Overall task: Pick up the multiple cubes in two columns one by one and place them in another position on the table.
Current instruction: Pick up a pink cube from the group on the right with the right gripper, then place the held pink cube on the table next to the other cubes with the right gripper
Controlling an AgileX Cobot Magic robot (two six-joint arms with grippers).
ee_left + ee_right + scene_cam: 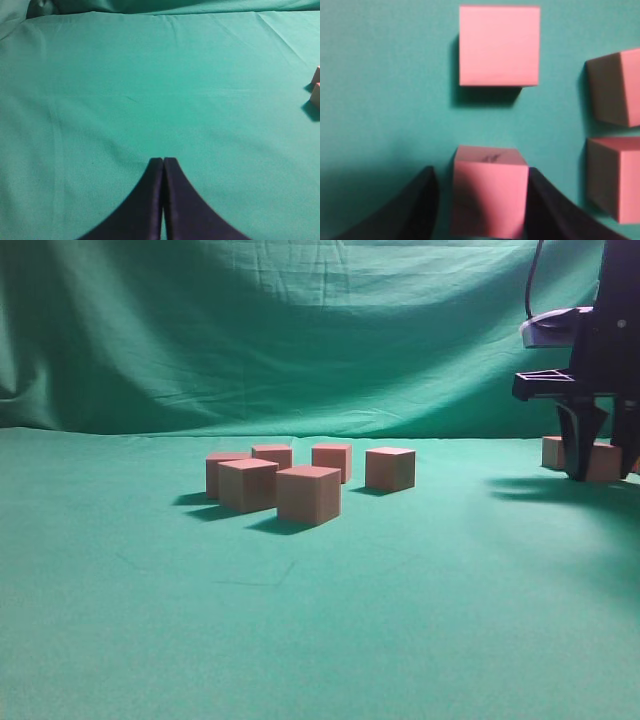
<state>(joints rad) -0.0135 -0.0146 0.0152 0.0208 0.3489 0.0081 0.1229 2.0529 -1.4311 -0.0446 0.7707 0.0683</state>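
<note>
Several reddish-pink cubes stand in a loose group mid-table in the exterior view, the nearest one (309, 494) at the front and another (390, 468) at the group's right. My right gripper (598, 472) is down at the table (320, 620) at the far right, straddling a cube (605, 462). In the right wrist view that cube (490, 195) sits between the jaws of the right gripper (482, 200); the right jaw touches it and a gap shows at the left jaw. My left gripper (163, 161) is shut and empty above bare cloth.
Another cube (499, 45) lies straight ahead of the right gripper, and two more (615, 90) (615, 177) lie close to its right. No cube stands just left of the gripper. Two cube corners (316, 95) show at the left wrist view's right edge. Draped green backdrop (300, 330) behind.
</note>
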